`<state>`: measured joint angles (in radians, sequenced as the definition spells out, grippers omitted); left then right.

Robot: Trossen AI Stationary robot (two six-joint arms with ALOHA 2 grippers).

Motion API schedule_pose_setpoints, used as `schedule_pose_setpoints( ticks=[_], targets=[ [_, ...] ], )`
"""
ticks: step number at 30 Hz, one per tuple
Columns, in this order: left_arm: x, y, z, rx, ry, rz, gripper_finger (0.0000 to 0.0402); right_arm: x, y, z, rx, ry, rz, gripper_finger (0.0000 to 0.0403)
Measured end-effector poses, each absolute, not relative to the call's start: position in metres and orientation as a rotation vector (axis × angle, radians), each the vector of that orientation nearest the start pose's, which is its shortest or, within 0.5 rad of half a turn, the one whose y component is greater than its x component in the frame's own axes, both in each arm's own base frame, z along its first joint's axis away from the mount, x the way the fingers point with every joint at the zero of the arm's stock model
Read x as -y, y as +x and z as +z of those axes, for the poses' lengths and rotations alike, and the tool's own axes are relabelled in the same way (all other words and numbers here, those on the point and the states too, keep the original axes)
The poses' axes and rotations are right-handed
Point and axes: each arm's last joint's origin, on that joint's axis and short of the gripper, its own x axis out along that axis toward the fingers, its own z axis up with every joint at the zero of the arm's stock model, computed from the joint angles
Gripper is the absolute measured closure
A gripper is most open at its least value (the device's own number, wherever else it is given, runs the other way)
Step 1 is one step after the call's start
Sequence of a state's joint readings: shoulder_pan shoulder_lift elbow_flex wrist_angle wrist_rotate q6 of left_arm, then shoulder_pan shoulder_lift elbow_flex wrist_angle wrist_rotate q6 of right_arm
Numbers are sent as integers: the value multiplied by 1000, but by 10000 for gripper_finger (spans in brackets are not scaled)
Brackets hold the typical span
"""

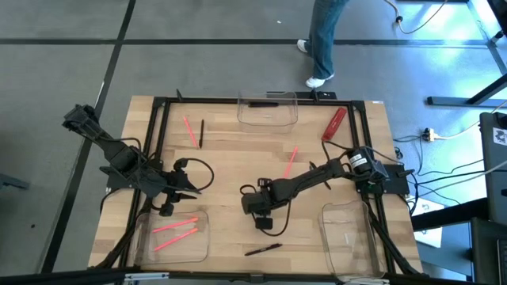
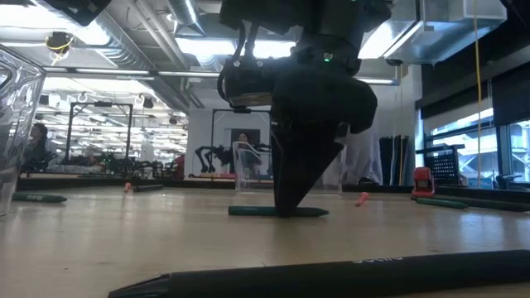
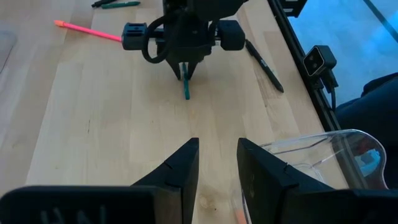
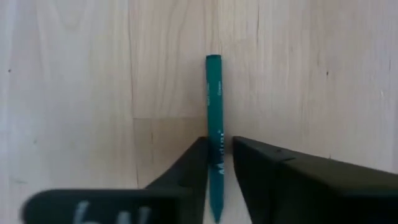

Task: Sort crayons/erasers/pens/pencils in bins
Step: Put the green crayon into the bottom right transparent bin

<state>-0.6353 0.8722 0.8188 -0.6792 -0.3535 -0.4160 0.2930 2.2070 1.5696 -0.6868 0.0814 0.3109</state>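
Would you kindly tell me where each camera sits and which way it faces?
High: overhead, looking down; both arms, bins.
Low: tabletop level, facing the room; right hand on the green crayon.
Left wrist: looks past the left hand at the right hand.
Right wrist: looks down past its fingers straddling the crayon.
Shared by the last three: that crayon.

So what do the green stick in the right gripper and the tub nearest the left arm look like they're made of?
Green stick: probably a paper-wrapped wax crayon, matte, with printed lettering. Tub: clear glossy plastic; the table shows through it.
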Motion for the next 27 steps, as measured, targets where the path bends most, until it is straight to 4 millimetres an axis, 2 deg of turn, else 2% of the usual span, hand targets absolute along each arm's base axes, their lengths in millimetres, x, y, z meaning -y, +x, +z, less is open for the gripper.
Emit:
schedule_pose_setpoints(
  ticks=[5,11,27],
  targets=[
    [92,142,289,-685,-50,-129,300,-123,415,124,-1312,18,-28,387],
    [92,142,289,-685,-50,-129,300,-122,415,124,-1309,30,-58,376],
    [92,142,289,-685,-43,-132,300,-119,415,125,-1302,182,-160,381]
  ],
)
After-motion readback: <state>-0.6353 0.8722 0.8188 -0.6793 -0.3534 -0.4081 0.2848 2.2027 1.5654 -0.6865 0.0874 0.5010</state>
